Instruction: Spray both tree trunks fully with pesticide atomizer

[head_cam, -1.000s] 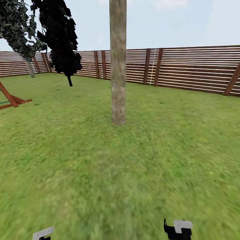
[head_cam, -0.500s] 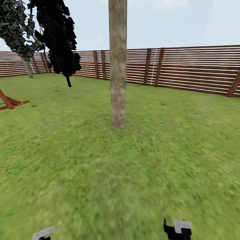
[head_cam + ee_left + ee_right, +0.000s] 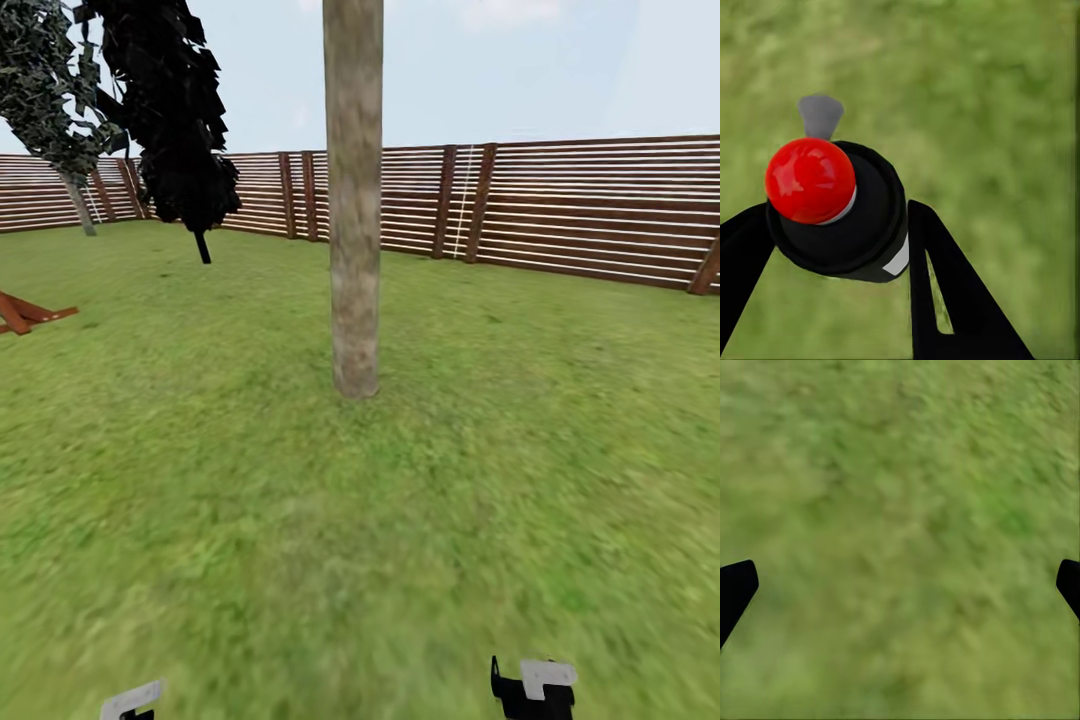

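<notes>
Pesticide atomizer (image 3: pixel 840 225) sits in the left claw (image 3: pixel 836 214). It is a dark bottle with a round red top, a grey spout and a bit of pale label. The two black fingers press on its sides, so the claw looks closed on it. The right claw (image 3: pixel 900 577) is open wide, with nothing in it, and grass under it.

The big tree trunk (image 3: pixel 354 220) stands straight ahead of the robot, in the middle of the lawn (image 3: pixel 500 450). The claws are low down and well short of the trunk, with a stretch of grass in between. So the bottle is well short of the trunk too, on the robot's left side.

The picking up looks done. The step now seems to be getting to the first tree. Next, the robot would need to get near the trunk. Then it would lift the left arm, point the spout at the bark and squeeze. No spray has been put on yet, judging by the bark.

Counting: one bottle, two claws, one thick trunk close by. Left of that trunk and far back is one more leafy tree (image 3: pixel 45 90) with a pale trunk, likely the second one to spray. Beside it is one dark narrow tree (image 3: pixel 175 110). One slat fence (image 3: pixel 600 210) runs behind the trunk. One red-brown wooden frame (image 3: pixel 25 312) lies far left of it.
</notes>
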`<state>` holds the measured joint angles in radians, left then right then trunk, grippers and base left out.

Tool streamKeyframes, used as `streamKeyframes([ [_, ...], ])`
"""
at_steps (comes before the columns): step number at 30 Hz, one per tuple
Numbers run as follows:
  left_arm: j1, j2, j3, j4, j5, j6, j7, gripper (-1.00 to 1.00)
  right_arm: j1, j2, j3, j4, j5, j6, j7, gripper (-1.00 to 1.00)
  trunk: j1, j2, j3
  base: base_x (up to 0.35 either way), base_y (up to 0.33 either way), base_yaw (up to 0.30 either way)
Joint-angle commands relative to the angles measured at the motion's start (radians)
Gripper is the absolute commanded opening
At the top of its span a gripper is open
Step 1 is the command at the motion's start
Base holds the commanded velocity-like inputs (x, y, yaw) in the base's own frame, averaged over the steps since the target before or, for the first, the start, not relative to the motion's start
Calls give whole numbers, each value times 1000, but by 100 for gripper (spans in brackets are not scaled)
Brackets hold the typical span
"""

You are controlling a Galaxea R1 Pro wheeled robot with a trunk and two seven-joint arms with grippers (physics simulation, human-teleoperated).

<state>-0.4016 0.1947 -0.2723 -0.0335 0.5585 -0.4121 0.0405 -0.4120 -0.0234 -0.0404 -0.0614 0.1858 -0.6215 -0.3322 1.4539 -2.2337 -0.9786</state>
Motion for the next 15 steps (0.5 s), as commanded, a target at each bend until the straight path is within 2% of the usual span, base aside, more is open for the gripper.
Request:
streamKeyframes([
  [1,0,0,-8,0,4,-2,4,-100,-1,0,-4,1,11,-1,-6,100,0,0,0,338,0,0],
  [15,0,0,-8,0,4,-2,4,-100,-1,0,-4,0,11,-1,-6,100,0,0,8,338,0,0],
])
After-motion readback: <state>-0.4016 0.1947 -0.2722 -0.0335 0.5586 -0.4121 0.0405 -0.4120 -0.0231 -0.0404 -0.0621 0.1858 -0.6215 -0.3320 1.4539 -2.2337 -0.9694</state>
